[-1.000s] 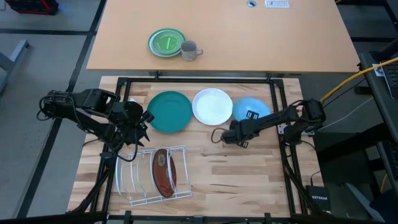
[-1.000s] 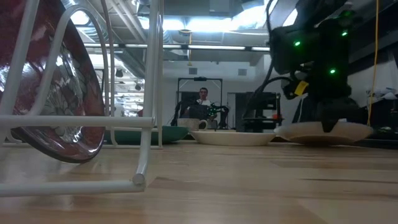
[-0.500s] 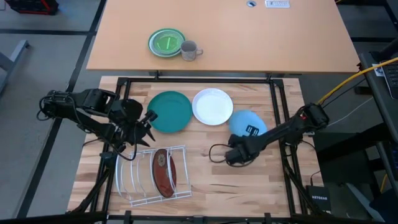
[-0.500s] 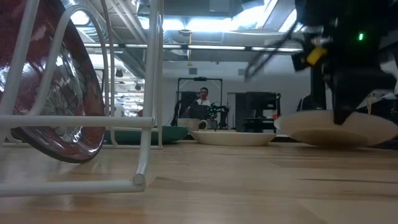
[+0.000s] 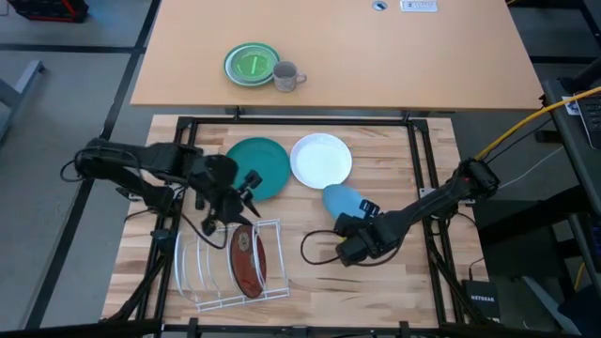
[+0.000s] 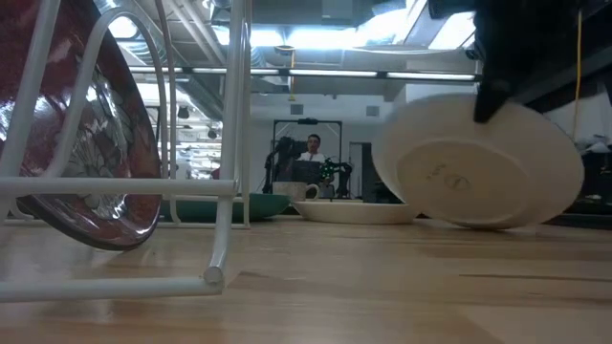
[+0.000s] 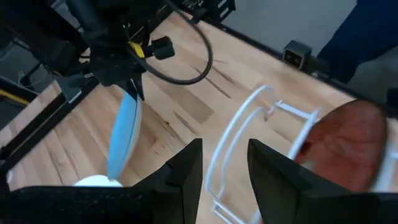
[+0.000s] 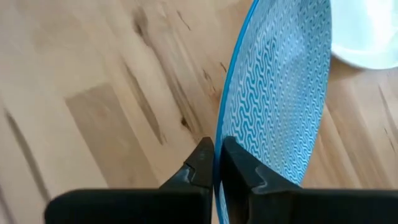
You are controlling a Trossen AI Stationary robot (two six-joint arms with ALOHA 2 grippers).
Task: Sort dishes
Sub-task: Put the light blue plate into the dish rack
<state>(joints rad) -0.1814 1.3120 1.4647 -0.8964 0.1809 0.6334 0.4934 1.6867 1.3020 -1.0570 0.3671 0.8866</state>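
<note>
Plate, light blue (image 5: 342,200), is clamped by its rim in the right end effector (image 8: 216,163), lifted off the counter (image 5: 376,282) and tipped up on edge; the low view shows its pale underside (image 6: 478,162) nearly facing the camera. White wire rack (image 5: 228,264) lies to the left of the held plate, well apart across bare wood, with the dark red plate (image 5: 248,260) already standing in one slot. Empty slots sit on the rack's left side, beyond the red plate as seen from the right arm. Judgement: the plate's plane must line up with the rack's wires before it goes in. Left end effector (image 5: 242,195) hovers well above the rack's far end, fingers spread and gripping nothing, closer to the rack than the right arm. Dark teal plate (image 5: 259,167) and white plate (image 5: 321,161) lie flat on the counter.
</note>
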